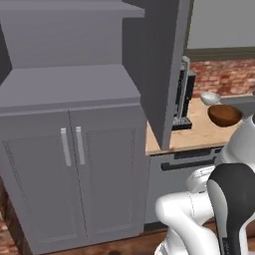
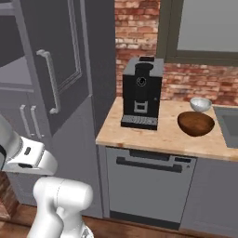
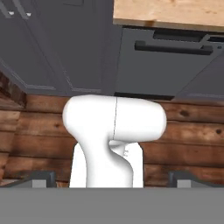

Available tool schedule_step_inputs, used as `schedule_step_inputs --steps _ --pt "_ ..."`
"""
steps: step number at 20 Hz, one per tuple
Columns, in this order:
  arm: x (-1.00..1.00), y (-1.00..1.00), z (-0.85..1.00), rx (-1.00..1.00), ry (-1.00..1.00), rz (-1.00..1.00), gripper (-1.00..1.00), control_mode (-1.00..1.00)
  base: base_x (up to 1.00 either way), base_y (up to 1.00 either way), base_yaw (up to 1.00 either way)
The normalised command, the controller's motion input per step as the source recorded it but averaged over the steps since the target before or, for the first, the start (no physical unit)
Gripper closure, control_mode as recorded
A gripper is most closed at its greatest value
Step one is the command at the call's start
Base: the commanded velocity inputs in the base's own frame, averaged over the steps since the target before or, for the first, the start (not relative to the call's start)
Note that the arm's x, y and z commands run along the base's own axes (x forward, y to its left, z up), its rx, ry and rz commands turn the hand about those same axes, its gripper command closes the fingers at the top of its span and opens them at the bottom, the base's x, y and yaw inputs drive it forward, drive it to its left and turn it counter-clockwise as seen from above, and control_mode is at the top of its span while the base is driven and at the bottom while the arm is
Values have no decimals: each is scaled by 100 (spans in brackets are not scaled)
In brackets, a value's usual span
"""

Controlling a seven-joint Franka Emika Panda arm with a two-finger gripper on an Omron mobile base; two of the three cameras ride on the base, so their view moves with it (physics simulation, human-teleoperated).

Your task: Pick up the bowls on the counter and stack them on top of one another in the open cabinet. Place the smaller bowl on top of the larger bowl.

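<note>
Wide-spread and holding nothing, the hand [image 3: 112, 177] pointed down at the wooden floor [image 3: 188, 144], its two dark fingertips [image 3: 40, 178] far apart at the bottom of the hand view. A tall grey open cabinet [image 1: 69, 149] stood left of the counter [image 2: 158, 135], its shelf recess above two panelled doors. On the counter sat a black coffee machine [image 2: 142, 93]. To its right the larger bowl [image 2: 195, 123], brown wood, rested near the sink [image 2: 228, 118], with the smaller bowl [image 2: 200, 104], white, just behind it.
</note>
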Motion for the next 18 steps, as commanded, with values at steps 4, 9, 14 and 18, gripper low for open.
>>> schedule_step_inputs --steps 4,9,14,18 --pt "0 0 0 0 0 0 -100 100 9 -77 0" --pt "0 0 0 0 0 0 -100 100 11 -77 0" --pt "0 0 0 0 0 0 -100 100 13 -79 0" --pt "0 0 0 0 0 0 -100 100 11 -77 0"
